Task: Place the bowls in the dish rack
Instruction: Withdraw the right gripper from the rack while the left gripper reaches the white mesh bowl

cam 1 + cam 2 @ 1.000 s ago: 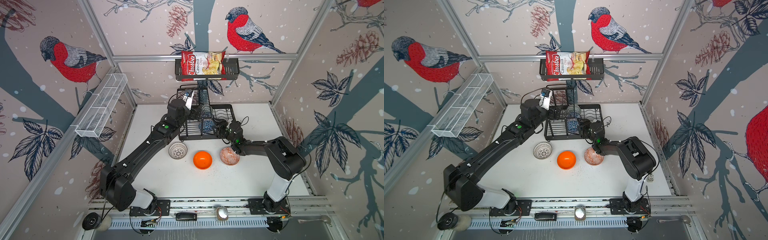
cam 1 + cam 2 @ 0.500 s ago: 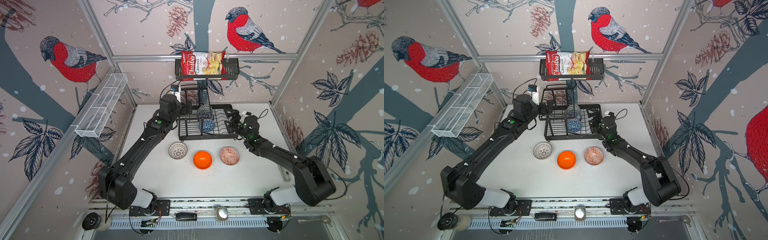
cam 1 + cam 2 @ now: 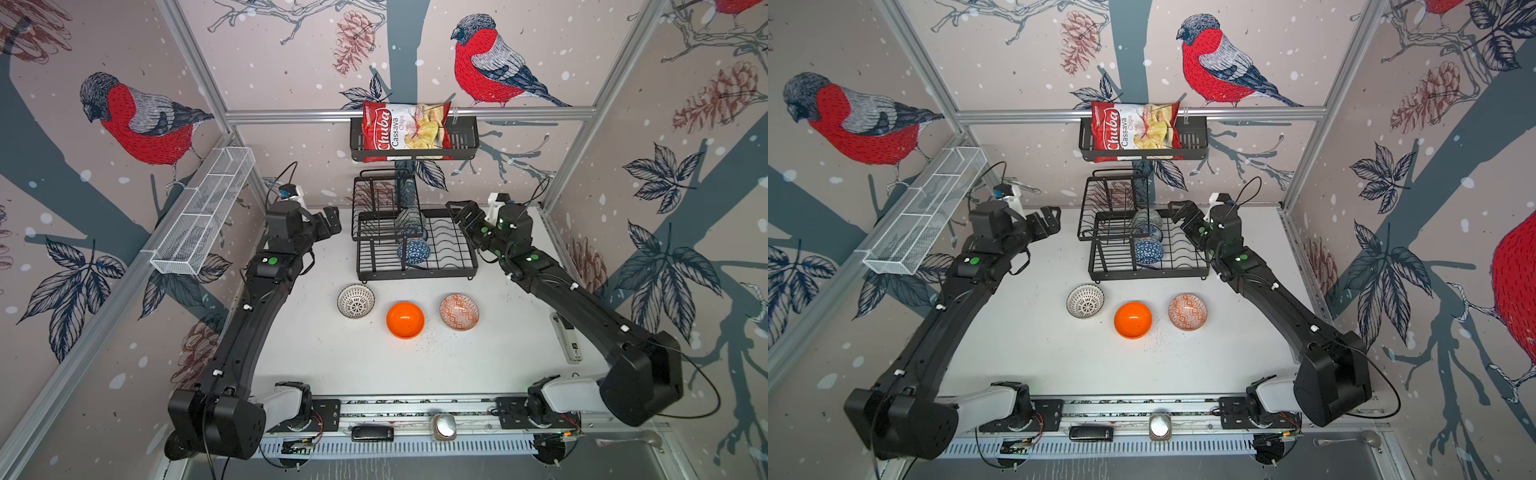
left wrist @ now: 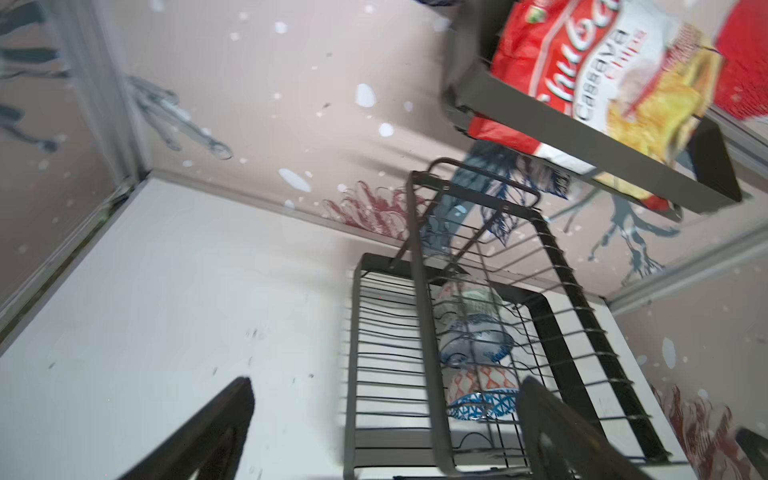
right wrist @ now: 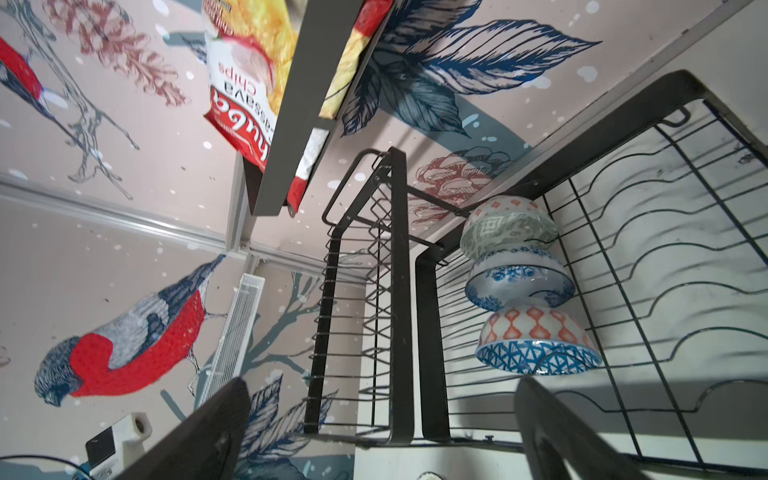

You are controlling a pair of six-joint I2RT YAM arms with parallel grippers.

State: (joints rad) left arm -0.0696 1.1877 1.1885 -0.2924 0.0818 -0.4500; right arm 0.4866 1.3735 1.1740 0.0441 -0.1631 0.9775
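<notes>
Worktop (image 3: 340,365) is white, with dark specks near its middle, and is boxed in by walls (image 3: 137,124) papered with red-breasted birds, pine cones and leaves. The rack (image 3: 415,274) stands at its 12 o'clock. Above the rack, on the back wall, a black basket (image 3: 463,141) holds a chips bag (image 3: 405,131). A mesh basket (image 3: 203,220) hangs on the wall at 10 o'clock.

Three bowls sit upright and apart at 6 o'clock of the rack. They are the white bowl (image 3: 355,300), the orange bowl (image 3: 405,320) at its 4 o'clock, and the red patterned bowl (image 3: 459,311) at 3 o'clock of the orange one.

In both top views only the blue bowl (image 3: 413,251) shows plainly in the rack's lower tier; the upper shelf half hides whatever stands behind it. The right wrist view shows three bowls there, on edge and packed close: the grey-green bowl (image 5: 509,232), the blue-white bowl (image 5: 519,282) and the blue bowl. The left wrist view is blurred and shows them only through the wires.

The left pincer (image 3: 331,219) hangs at 9 o'clock of the rack and the right pincer (image 3: 460,212) at 3 o'clock. Both gape wide and hold nothing.
</notes>
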